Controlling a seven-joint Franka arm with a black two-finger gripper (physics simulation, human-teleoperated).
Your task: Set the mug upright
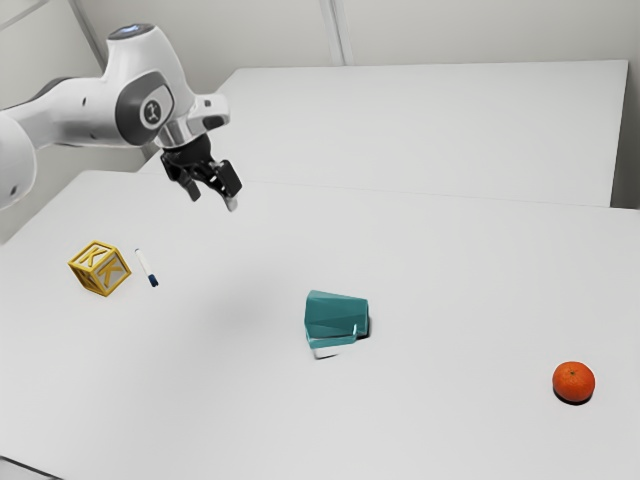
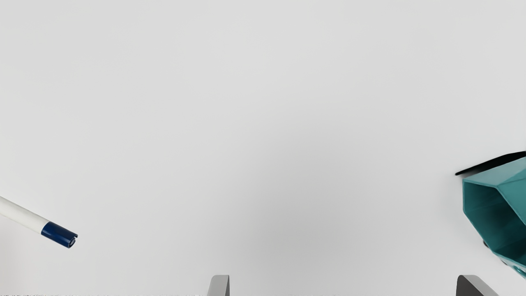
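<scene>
have the black two-finger gripper (image 1: pixel 213 192) raised above the white surface (image 1: pixel 450 260), well clear of the objects and on the side toward the surface's far edge. keep nothing between the fingers (image 2: pixel 219 285), wide apart in the wrist view with bare surface between and beyond them.

see the teal faceted mug (image 1: pixel 336 314) tipped over on its side near the middle of the surface, well in from the edges, not upright. find its open mouth turned toward the exterior view's left, its base toward the exterior view's right, and its handle on the side facing the surface's near edge. in the wrist view, look partly into the dark hollow of the mug, cut off by the picture's border.

note the yellow-framed letter cube (image 1: pixel 99 269) toward the surface's edge at the exterior view's left, with the slim white marker with a navy end (image 1: pixel 147 268) lying just beside it, navy end toward the near edge. spot the round orange fruit (image 1: pixel 573 381) well apart from the mug, toward the exterior view's right and nearer the near edge.
</scene>
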